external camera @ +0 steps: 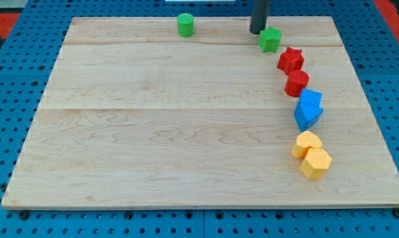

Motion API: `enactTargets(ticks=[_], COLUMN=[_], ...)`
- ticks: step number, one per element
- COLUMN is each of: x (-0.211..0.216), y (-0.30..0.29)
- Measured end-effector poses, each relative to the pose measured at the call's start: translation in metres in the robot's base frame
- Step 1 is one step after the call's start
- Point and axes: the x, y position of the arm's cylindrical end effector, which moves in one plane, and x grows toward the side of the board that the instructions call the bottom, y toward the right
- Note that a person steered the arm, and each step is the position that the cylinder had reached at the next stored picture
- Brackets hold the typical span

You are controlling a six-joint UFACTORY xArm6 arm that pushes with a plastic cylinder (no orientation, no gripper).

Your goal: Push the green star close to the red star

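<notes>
The green star (270,39) lies near the top right of the wooden board (153,132). The red star (290,60) lies just below and to the right of it, with a small gap or light contact between them. My tip (257,31) stands at the green star's upper left edge, touching or nearly touching it. The dark rod rises out of the view's top.
A green cylinder (185,25) stands at the top centre. A red cylinder (296,83) sits below the red star. Two blue blocks (309,109) and two yellow blocks (311,155) continue down the right side. A blue pegboard (1,99) surrounds the board.
</notes>
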Motion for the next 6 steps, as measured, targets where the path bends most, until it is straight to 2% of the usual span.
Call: enactTargets(ticks=[1, 2, 5, 6], x=[0.002, 0.011, 0.013, 0.013], y=[-0.030, -0.025, 0.038, 0.017])
